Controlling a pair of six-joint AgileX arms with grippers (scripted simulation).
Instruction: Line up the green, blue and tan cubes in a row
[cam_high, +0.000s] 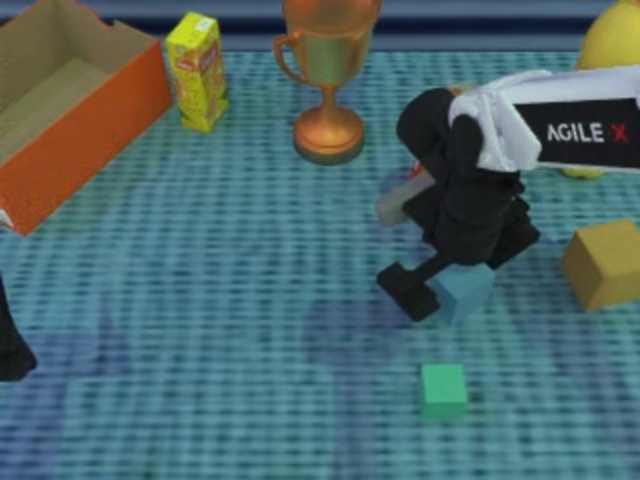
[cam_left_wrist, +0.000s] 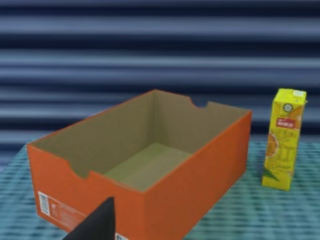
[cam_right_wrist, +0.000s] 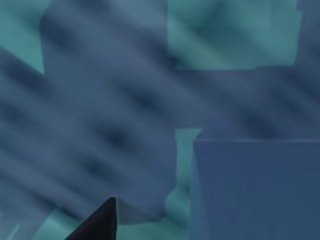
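Top view: green cube (cam_high: 443, 389) at 6 o'clock, free on worktop (cam_high: 200, 330). Right gripper (cam_high: 455, 280) just beyond, jaws straddling blue cube (cam_high: 466, 291), grip state unclear. Tan cube (cam_high: 604, 264) at 3 o'clock. Left gripper (cam_high: 12, 345) parked at 9 o'clock, jaws can't tell.

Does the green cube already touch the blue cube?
No: in the top view the green cube sits apart from the blue cube, with bare table between them.

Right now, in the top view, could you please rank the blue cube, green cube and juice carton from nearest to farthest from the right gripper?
1. Blue cube, at the right gripper.
2. Green cube, below it, toward the table's near edge.
3. Juice carton, far upper left.
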